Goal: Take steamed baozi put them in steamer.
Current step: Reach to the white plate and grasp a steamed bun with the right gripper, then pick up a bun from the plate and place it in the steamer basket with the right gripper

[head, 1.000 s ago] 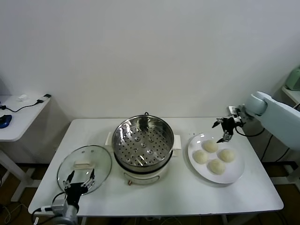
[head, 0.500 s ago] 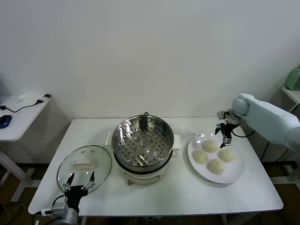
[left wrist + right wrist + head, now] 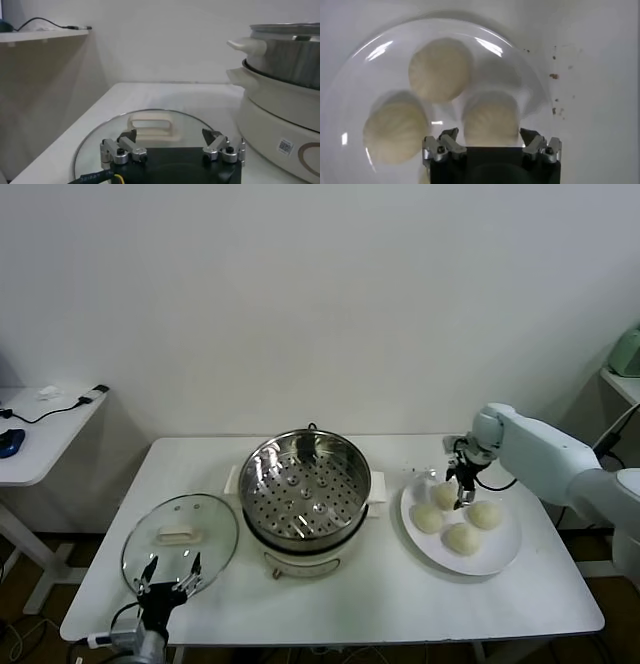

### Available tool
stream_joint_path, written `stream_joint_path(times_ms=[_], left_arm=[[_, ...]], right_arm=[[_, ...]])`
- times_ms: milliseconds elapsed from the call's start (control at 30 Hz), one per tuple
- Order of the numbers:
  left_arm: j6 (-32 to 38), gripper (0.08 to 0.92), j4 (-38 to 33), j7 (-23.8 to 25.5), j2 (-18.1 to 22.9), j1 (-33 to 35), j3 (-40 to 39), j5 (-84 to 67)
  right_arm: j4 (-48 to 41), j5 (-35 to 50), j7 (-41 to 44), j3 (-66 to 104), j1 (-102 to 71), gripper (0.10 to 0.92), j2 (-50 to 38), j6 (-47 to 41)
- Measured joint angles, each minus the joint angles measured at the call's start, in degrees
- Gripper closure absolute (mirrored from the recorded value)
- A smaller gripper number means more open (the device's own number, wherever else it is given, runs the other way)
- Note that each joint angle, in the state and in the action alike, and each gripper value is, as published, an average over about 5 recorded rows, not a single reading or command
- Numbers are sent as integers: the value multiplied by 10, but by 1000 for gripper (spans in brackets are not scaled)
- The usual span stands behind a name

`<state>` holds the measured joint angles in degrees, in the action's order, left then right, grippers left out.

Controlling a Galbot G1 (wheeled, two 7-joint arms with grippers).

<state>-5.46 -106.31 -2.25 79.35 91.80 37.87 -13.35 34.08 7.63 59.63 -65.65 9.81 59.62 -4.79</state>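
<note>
Approach to the first pick. The right claw [image 3: 461, 487] hangs spread apart directly above the rear bun of four steamed baozi [image 3: 445, 495] on the plate [image 3: 507, 553], right of the empty steamer [image 3: 306, 487]. Next move, by judgement: descend and close. The left claw [image 3: 168, 576], also apart, idles over the glass lid [image 3: 180, 536].

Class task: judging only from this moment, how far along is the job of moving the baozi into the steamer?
Done: the glass lid is off, and the steamer stands open but empty. In hand: the right hand, open, hovers over the baozi at the back of the white plate. Left: all four baozi remain to be moved. The left hand waits open by the lid.
</note>
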Motion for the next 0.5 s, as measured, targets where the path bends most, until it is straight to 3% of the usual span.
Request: stream_joint_path(times_ms=[200,500], left_arm=[[0,177,-5,-1,1,2,0,2],[-2,177,-17,-1,5,6,-3,9]], right_arm=[[8,-8,-4,4,0,374,-3,-10],[91,24,1,-55,78,397,-33,-16]])
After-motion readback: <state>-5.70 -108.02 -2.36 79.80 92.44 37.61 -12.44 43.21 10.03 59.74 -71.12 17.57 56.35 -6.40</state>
